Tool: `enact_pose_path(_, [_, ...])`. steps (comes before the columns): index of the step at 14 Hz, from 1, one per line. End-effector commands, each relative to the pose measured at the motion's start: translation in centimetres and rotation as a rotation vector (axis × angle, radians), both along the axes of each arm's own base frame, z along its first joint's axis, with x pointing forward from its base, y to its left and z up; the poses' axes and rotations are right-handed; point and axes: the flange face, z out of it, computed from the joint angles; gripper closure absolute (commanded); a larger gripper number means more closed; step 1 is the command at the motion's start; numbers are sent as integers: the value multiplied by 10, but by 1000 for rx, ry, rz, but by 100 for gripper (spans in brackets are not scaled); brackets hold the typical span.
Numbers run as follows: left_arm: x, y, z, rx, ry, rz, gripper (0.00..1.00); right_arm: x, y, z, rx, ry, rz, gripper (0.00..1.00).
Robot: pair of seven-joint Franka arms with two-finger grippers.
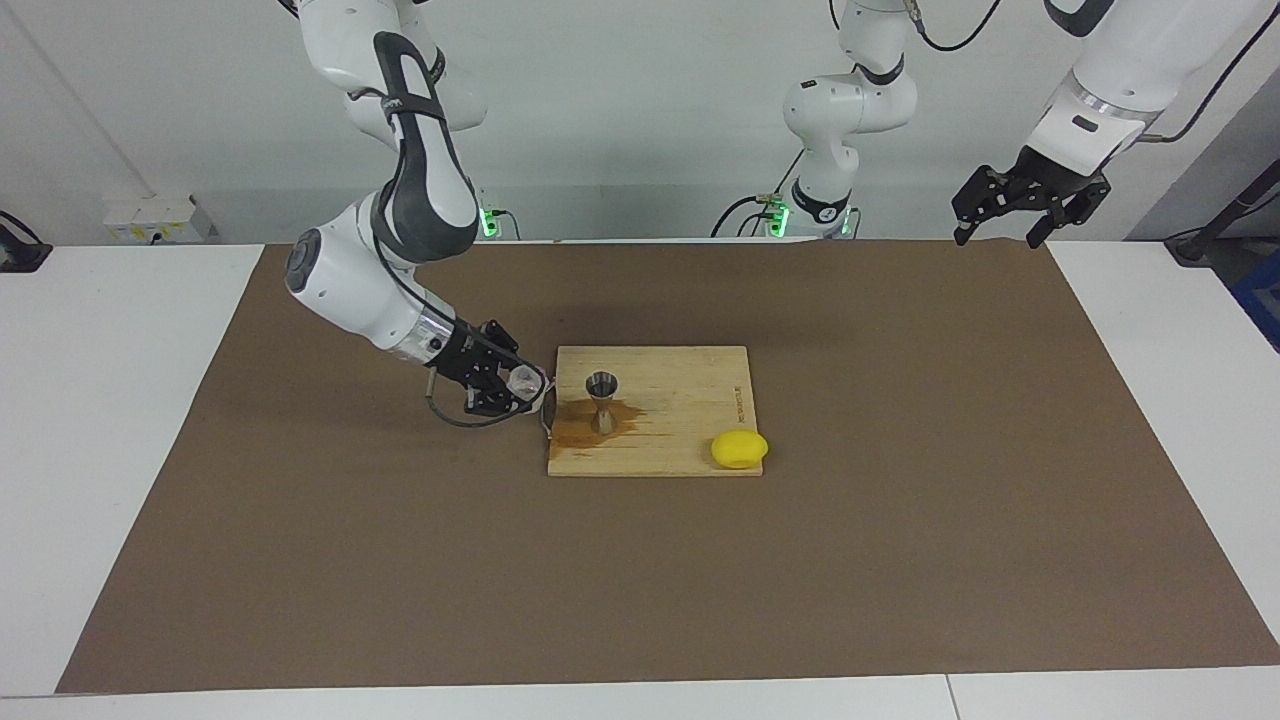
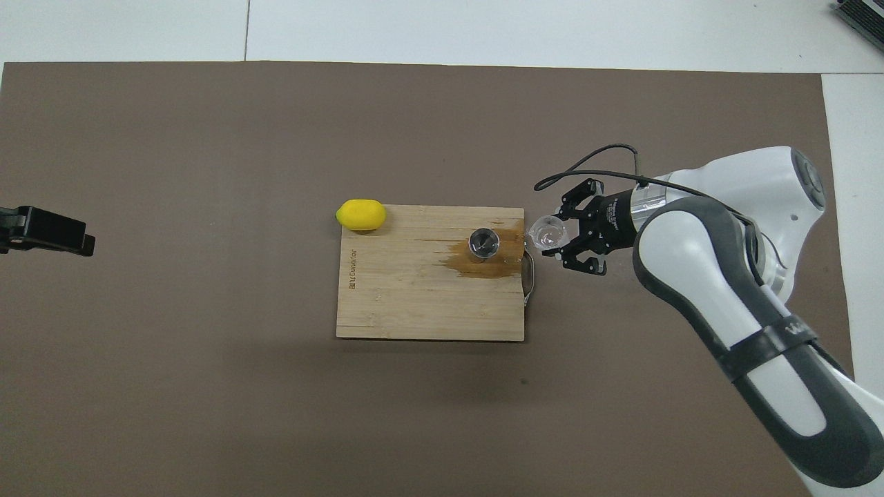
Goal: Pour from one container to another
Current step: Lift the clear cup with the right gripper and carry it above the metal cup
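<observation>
Right gripper (image 1: 522,388) jaws grasp clear cup (image 1: 524,381) mid-frame, tilted beside jigger (image 1: 602,398) on cutting board (image 1: 690,440). Left gripper (image 1: 1000,225) waits upper right, jaws released.

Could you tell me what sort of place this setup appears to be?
Most likely a robotics lab staged as a bar-prep station: two arms at a table covered by a brown mat, with a wooden cutting board carrying a metal jigger and a lemon.
</observation>
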Motion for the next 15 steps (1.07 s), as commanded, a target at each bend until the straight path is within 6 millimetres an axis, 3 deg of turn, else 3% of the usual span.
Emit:
enact_pose_path(1, [-1,3,0,-7,-6,14,0,8,28,16,-95,-26,14,100])
enact_pose_path(3, [-3,5,1,-6,-8,16,0,10,50,24,-176,-39,32,100])
enact_pose_path(7, [-3,12,-2,-5,-2,23,0,15,73,38,-296,-76,85,100])
enact_pose_path(10, [-3,9,-2,-2,-5,17,0,10,89,41,-386,-111,148,100])
enact_pose_path(12, [-4,10,-3,-2,-6,25,0,-1,112,40,-452,-144,225,100])
enact_pose_path(15, [-5,9,-3,-1,0,24,0,-6,120,40,-541,-179,282,100])
